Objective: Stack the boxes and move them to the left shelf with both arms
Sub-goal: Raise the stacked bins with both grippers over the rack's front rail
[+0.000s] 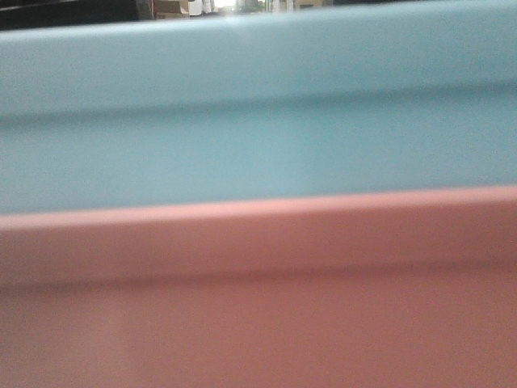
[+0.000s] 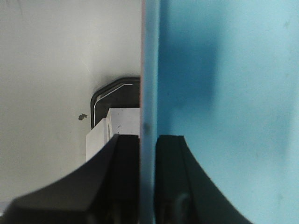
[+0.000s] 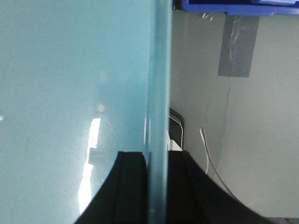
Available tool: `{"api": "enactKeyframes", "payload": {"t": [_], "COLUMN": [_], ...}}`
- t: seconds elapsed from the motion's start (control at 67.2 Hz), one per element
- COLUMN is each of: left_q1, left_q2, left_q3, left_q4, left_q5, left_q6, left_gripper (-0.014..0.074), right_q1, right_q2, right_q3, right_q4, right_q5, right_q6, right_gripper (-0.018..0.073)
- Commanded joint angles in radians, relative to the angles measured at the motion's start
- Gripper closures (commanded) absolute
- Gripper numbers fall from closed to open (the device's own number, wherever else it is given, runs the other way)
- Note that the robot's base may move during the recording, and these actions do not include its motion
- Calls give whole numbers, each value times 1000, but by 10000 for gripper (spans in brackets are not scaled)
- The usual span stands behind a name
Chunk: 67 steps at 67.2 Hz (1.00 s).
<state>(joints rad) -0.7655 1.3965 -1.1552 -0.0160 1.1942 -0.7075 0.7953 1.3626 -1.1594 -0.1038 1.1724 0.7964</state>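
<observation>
We see the light sky-blue box (image 1: 258, 121) filling the upper part of the front view and the salmon pink box (image 1: 258, 307) filling the lower part, the blue one apparently nested in the pink one, both very close to the lens; the left shelf does not show in any view, so we cannot tell how near it is. In the left wrist view the left claw (image 2: 148, 186) sits at the bottom centre, clamped on the thin wall of the blue box, one finger on each side, with a pinkish edge just visible along that wall's left side; in the right wrist view the right claw (image 3: 156, 186) likewise grips the blue box's wall at the bottom centre. At the top of the right wrist view a dark blue bin (image 3: 233, 5) edges in, with a strip of grey tape (image 3: 238, 46) below it. We judge the stack is being carried by both arms; if only the blue wall is pinched, the pink box could drop away; uneven arm motion could twist the smooth plastic out of a claw.
</observation>
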Motion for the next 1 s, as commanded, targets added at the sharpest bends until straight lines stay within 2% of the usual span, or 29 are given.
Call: {"api": "enactKeyframes", "payload": {"t": [0.0, 0.298, 0.566, 0.729, 0.848, 0.982], "left_q1": [-4, -4, -4, 2, 41, 112], "left_q2": [-42, 10, 113, 207, 283, 361], "left_q3": [-63, -239, -388, -472, -550, -643], "left_q4": [71, 227, 455, 575, 556, 467], "left_q5": [107, 100, -22, -40, -110, -158], "left_q6": [16, 18, 18, 18, 18, 18], "left_gripper": [599, 599, 599, 599, 599, 599], "right_q1": [-9, -73, -150, -189, -217, -250], "right_q2": [-36, 31, 153, 255, 331, 399], "right_q3": [-67, -169, -346, -468, -557, -630], "right_q4": [-100, -128, -165, -166, -166, -166], "right_q5": [16, -8, -94, -103, -112, -134], "right_q6": [-31, -95, -170, -228, -240, -244], "right_gripper": [503, 503, 503, 503, 503, 503]}}
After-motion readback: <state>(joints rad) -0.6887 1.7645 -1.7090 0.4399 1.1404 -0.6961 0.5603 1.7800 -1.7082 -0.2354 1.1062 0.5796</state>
